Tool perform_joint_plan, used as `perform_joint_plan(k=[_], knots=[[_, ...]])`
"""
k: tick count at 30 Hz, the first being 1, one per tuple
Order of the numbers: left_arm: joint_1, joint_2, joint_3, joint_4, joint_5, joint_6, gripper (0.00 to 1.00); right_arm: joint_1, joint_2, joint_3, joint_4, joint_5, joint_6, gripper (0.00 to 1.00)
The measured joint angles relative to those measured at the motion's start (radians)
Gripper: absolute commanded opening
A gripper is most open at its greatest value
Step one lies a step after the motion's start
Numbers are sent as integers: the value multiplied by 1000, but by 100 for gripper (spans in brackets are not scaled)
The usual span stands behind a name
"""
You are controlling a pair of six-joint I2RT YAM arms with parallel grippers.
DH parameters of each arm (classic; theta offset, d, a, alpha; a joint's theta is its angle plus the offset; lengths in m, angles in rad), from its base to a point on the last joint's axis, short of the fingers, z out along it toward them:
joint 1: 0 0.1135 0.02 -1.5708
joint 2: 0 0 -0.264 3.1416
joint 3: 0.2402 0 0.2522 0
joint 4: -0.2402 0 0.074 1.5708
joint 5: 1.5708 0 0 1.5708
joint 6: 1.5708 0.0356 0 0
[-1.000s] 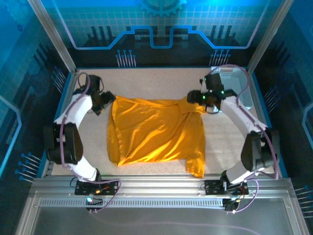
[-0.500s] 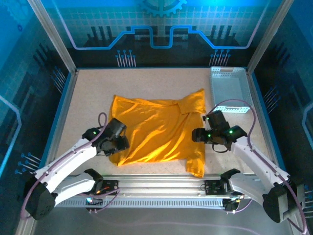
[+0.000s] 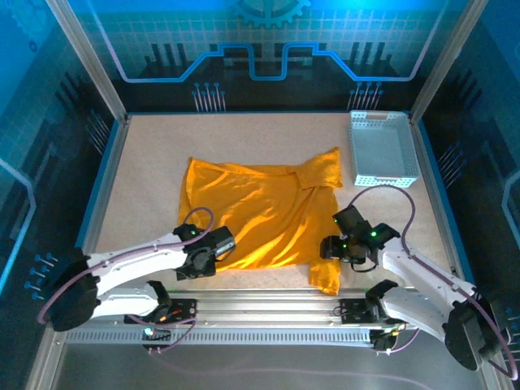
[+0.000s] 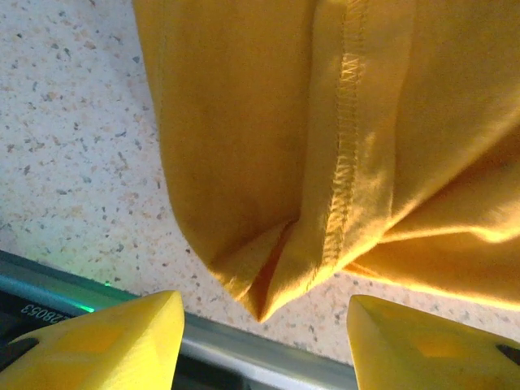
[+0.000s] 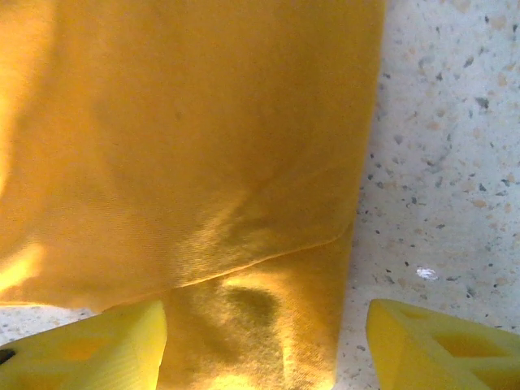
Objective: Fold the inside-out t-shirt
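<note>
- One landmark serves for all places: the pale perforated basket (image 3: 383,175), standing on the far right part of the speckled table (image 3: 146,162).
- Inside-out t-shirt (image 3: 260,215): orange-yellow, spread flat on the table to the left of the basket and nearer the arm bases. One sleeve tip points toward the basket's left wall without touching it.
- Left gripper (image 3: 226,244): well apart from the basket, at the shirt corner farthest from it. In the left wrist view its yellow fingers (image 4: 106,341) stand apart, jaws open. The stitched hem corner (image 4: 260,301) lies between them, unpinched, just above the metal rail (image 4: 244,351).
- Right gripper (image 3: 331,248): on the near side of the basket, at the shirt's lower sleeve (image 3: 327,275). In the right wrist view its fingers (image 5: 89,349) are spread wide on either side of the sleeve edge, jaws open, with the cloth lying flat.
</note>
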Motion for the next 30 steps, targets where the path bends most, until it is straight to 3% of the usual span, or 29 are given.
perform_joint_plan(k=[5,11,16,23,29,30], knots=[[0,82,-8,64,-16,0,39,6,72,-5,47,-8,17,49],[31,97,-35,108,-46,2,20,6,97,-6,93,-3,19,21],[81,63,-75,135,-64,11,14,-16,100,-6,99,41,18,6],[98,-25,-77,138,-96,18,10,-185,78,-6,108,61,-10,0],[99,-162,-77,100,-149,16,19,-332,19,-5,108,40,-43,0],[102,-187,-77,92,-156,16,19,-348,14,-4,111,23,-49,6]])
